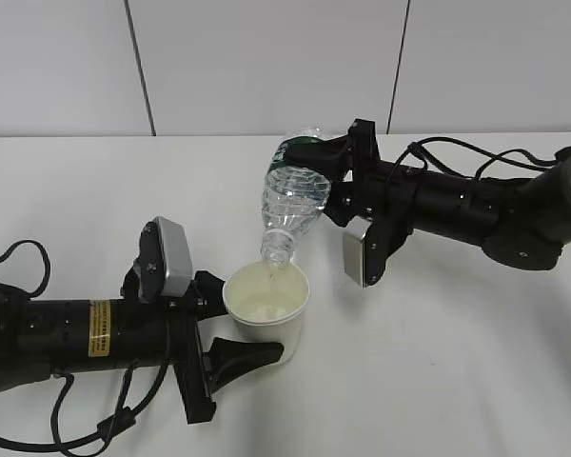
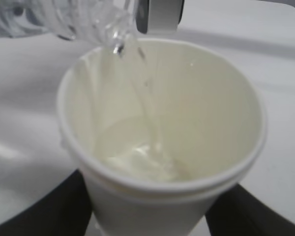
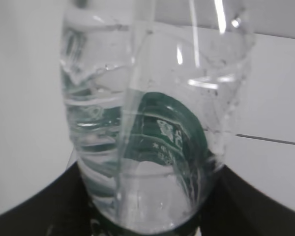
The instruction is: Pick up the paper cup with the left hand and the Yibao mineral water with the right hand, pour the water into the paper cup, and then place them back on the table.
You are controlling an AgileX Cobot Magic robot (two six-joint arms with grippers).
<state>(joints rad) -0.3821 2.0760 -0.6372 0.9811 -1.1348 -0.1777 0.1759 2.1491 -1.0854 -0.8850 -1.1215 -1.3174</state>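
At lower left, the left hand (image 1: 230, 335) is clamped on the cup (image 1: 266, 305), upright at lower centre. Behind it, the right hand (image 1: 335, 164) grips the bottle (image 1: 293, 195), its long axis tilted, mouth down just over the rim, water falling in.

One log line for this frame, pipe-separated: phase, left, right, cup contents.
phase: pouring | left hand: holding paper cup | right hand: Yibao mineral water tipped, mouth over cup | cup: some water
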